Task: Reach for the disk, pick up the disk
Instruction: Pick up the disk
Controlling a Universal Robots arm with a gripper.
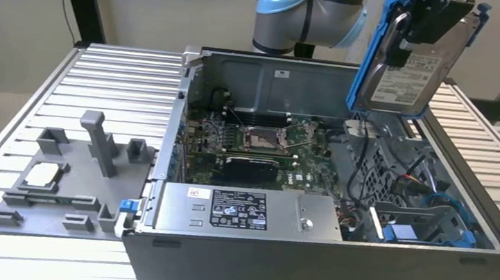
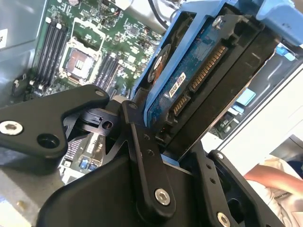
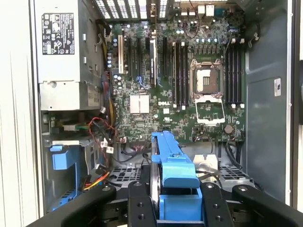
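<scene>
Disk (image 1: pixel 411 63) upright, high above the open computer case (image 1: pixel 312 258), clenched between the pincer (image 1: pixel 435 20) fingers.

Slatted metal table (image 1: pixel 99 68) under open computer case (image 1: pixel 312 258) and grey fixture tray (image 1: pixel 58 189).

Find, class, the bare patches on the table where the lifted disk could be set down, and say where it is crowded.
Bare slats lie on the table behind the grey fixture, left of the computer case in the exterior view. Inside the case it is crowded. The gripper holds the disk above it.
</scene>
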